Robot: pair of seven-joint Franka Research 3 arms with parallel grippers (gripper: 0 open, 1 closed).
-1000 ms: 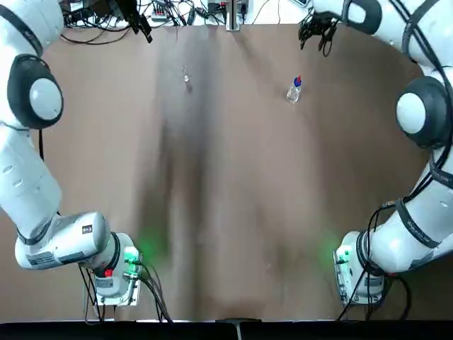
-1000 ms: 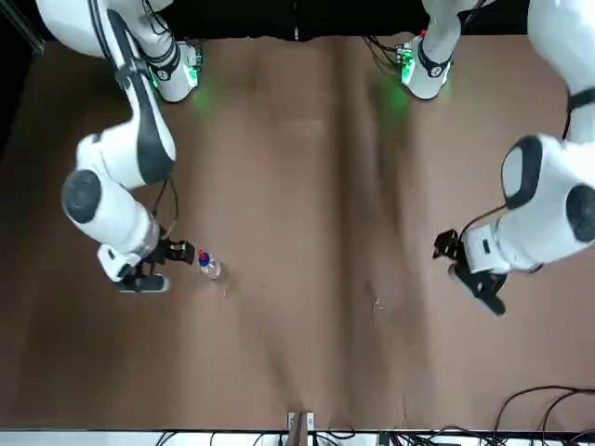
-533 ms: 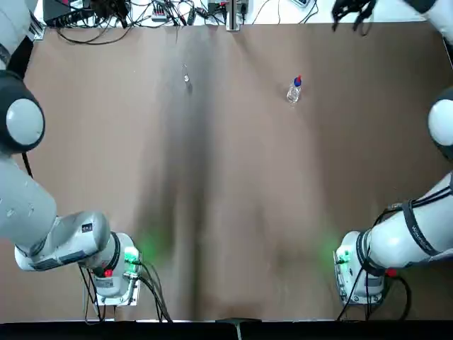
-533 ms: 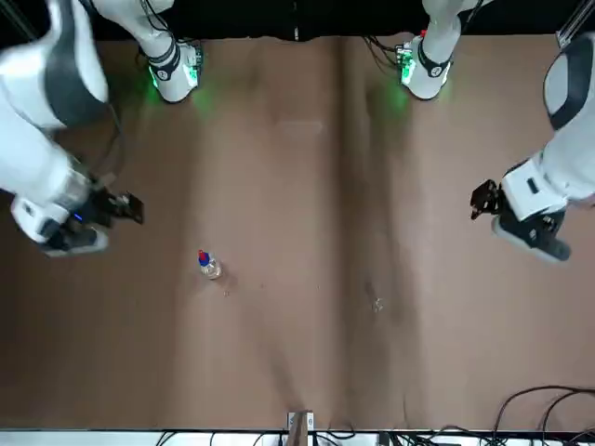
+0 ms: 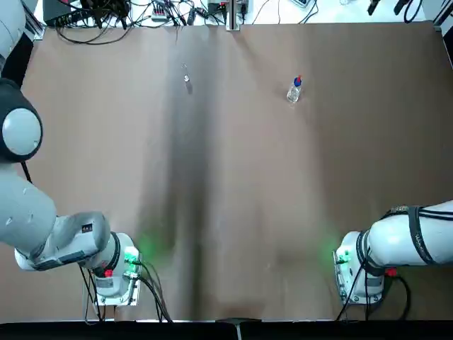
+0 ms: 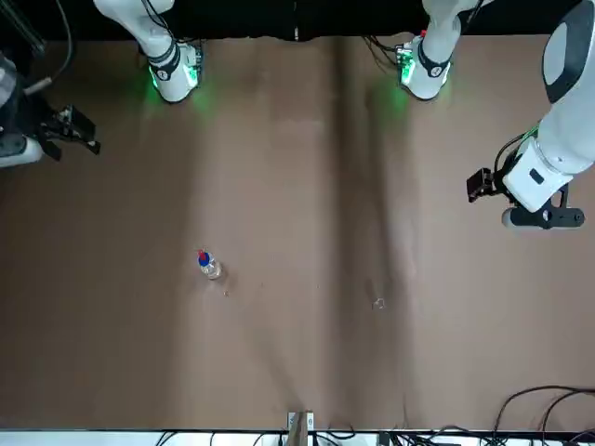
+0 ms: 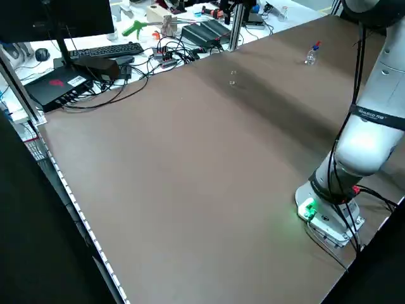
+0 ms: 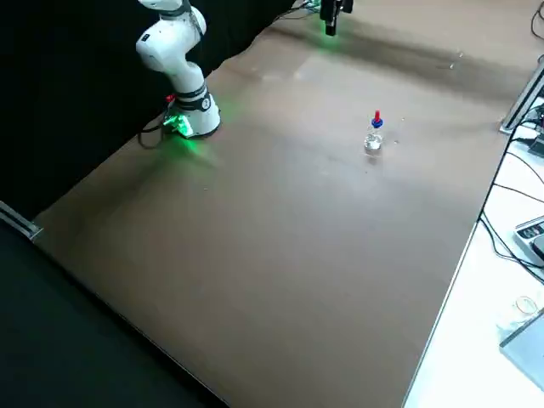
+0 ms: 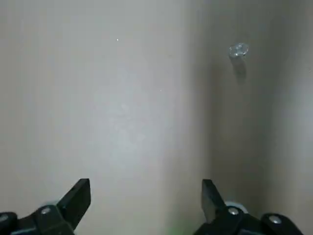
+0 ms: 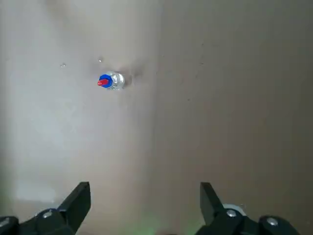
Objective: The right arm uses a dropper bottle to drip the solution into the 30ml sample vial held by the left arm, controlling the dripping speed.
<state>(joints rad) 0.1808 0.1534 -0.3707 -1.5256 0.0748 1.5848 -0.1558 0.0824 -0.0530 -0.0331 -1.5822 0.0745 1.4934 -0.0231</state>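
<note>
On the counter (image 5: 233, 212) we see the dropper bottle (image 5: 294, 89) and, well apart from it, the sample vial (image 5: 187, 79), both upright. Our left end effector (image 9: 146, 191) and right end effector (image 10: 145, 193) hang open above the counter, fingers spread, holding nothing.

Dropper bottle (image 5: 294, 90) and vial (image 5: 187, 79) both on the far half of the tabletop (image 5: 241, 177), well apart. Vial left of bottle, bottle right of centre. Bottle upright. Arm bases along the near edge: left arm (image 5: 42, 227) at left, right arm (image 5: 414, 237) at right. Left pincer (image 9: 146, 192) above the left side, right pincer (image 10: 145, 194) above the right side, neither touching bottle or vial. Post (image 5: 232, 14) at mid far edge. Past that edge, left part: monitor (image 7: 57, 22), keyboard (image 7: 107, 50), cables (image 7: 142, 73).
</note>
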